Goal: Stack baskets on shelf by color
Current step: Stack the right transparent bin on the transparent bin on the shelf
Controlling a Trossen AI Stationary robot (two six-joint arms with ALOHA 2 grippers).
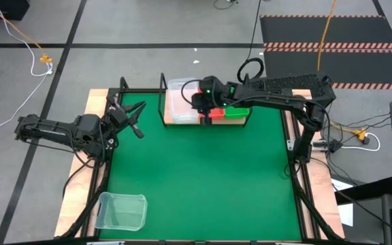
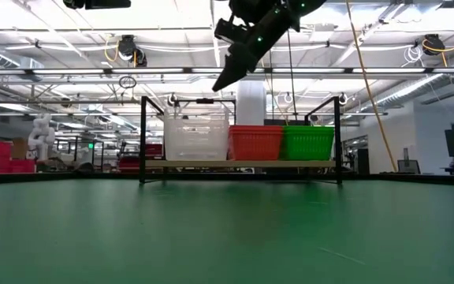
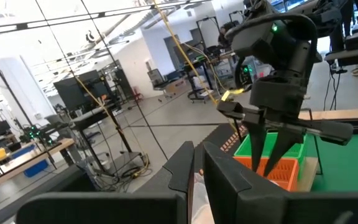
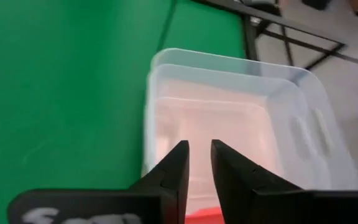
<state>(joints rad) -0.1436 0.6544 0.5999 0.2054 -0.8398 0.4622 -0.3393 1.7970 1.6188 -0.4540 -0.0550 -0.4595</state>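
The shelf [image 2: 243, 164] stands at the table's far edge. On its board rest, left to right, clear baskets [image 1: 182, 102] nested one in another [image 4: 241, 112], red-orange baskets [image 2: 254, 143] and green baskets [image 2: 307, 142]. One more clear basket [image 1: 121, 211] sits on its base near the table's near left corner. My right gripper [image 1: 199, 103] hangs above the shelf, over where clear meets red, pointing down, its fingers [image 4: 199, 146] a narrow gap apart and touching nothing. My left gripper [image 1: 140, 119] waits at the table's left side, shut [image 3: 199, 149] and empty.
The shelf's black frame posts [image 2: 143, 138] rise at both its ends. The green mat [image 1: 203, 177] lies bare between the shelf and the near left clear basket. Cables and the arm bases line the table's left and right sides.
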